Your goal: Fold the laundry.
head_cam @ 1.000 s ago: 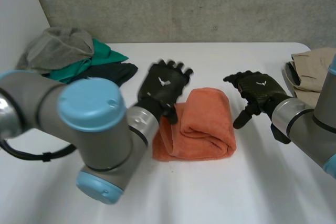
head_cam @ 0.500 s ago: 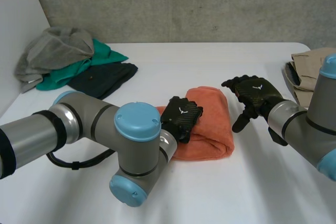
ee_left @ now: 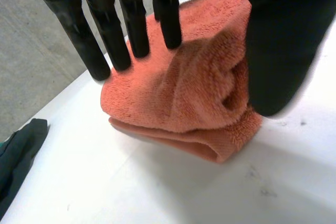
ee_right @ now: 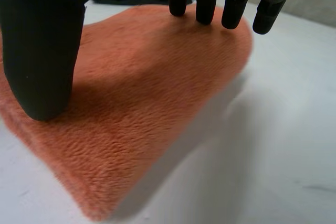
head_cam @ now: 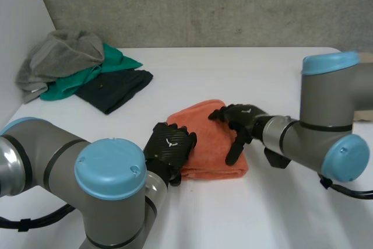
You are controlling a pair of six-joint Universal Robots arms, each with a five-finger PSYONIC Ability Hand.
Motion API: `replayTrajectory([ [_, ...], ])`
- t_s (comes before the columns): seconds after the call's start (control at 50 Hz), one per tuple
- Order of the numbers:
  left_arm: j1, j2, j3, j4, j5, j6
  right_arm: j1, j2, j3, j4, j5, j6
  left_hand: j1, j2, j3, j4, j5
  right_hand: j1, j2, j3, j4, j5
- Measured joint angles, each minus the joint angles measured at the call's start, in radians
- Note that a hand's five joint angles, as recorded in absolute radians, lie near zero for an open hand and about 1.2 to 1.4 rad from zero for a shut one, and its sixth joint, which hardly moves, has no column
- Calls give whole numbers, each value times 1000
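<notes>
Looking first at the orange towel [head_cam: 210, 144], lying as a thick folded bundle near the middle of the white table [head_cam: 245, 68], with a rounded fold showing at the end under the left hand. Finding the left hand [head_cam: 169, 148] pressing on that end, having dropped from above the table and slid down along the cloth over the last second. In the left wrist view, laying straight fingers [ee_left: 167, 14] across the top of the bundle and setting the thumb against its side, not curling round it: released and pushing, not grasping. Finding the right hand [head_cam: 245, 116] doing much the same at the opposite side, having come in from hovering beside the towel to resting on it. In the right wrist view, touching fingertips [ee_right: 207, 3] to the far part of the cloth and planting the thumb on the near part, again released and holding nothing. Judging from this that the folding of this piece is nearly finishing, with both hands only flattening and squaring the bundle. Noticing, well apart at the far left corner, a heap of clothes [head_cam: 76, 65] in grey, green and dark cloth, unfolded and probably waiting its turn.
</notes>
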Motion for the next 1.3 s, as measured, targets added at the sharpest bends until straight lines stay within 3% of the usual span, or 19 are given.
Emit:
replayTrajectory([
  [0.12, 8, 49, 16, 7, -11, 19, 20, 56, -7, -12, 9, -14, -235, -278, -294, -289, -288, 0, -8, -12, 0, 0],
  [0.26, 47, 70, 99, 32, 4, 18, 25, 62, 0, -31, 22, -35, -239, -285, -297, -295, -288, 0, -8, -16, 0, 0],
  [0.46, 65, -166, 287, -64, 86, -35, 36, 34, 41, -84, 56, -53, -239, -285, -297, -295, -288, 0, -8, -16, 0, 0],
  [0.66, 95, -297, 374, -218, 77, -41, 39, 9, 77, -136, 78, -61, -243, -285, -297, -295, -288, 0, -8, -16, 0, 0],
  [0.88, 94, -255, 368, -229, 80, -37, 48, -1, 88, -152, 170, -156, -275, -286, -297, -295, -296, 0, -8, -16, 0, 0],
  [1.0, 86, -145, 365, -221, 100, -41, 79, -91, 184, -219, 186, -180, -275, -289, -297, -297, -296, 0, -8, -16, 0, -2],
  [1.14, 105, 20, 351, -225, 266, -65, 158, -256, 480, -487, 178, -256, -275, -289, -297, -297, -296, 0, -8, -16, 0, -2],
  [1.3, 161, 73, 326, -228, 432, -153, 196, -225, 627, -698, 181, -360, -274, -289, -297, -297, -296, 0, -8, -16, 0, -2],
])
